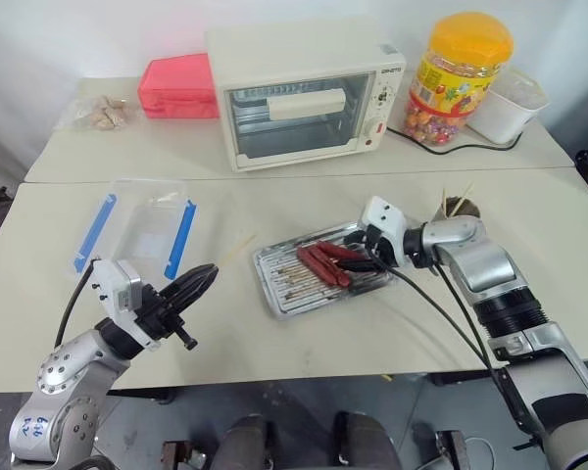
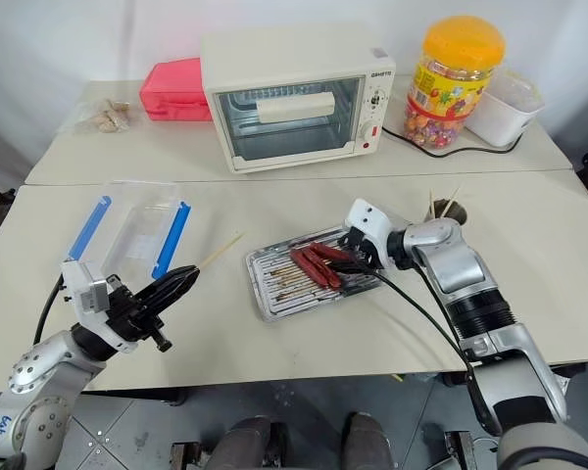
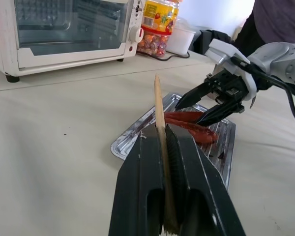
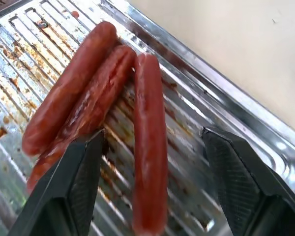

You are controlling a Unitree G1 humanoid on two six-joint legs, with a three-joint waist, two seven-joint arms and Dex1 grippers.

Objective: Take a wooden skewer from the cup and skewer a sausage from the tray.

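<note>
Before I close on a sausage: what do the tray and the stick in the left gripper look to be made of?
Tray: looks like thin bare metal, silvery and shiny, with a pressed ridged bottom carrying brown baked-on stains.
Wooden skewer: pale tan and matte, probably wood or bamboo; the left gripper is shut on it.

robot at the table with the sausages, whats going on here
The robot is partway through skewering a sausage. Its left hand is shut on a wooden skewer, held above the table with the tip pointing toward the tray. Its right hand is open over the tray, its fingers standing either side of one sausage of the three lying there, not yet closed on it. The cup with more skewers stands behind the right arm. Nothing is skewered yet.
</note>
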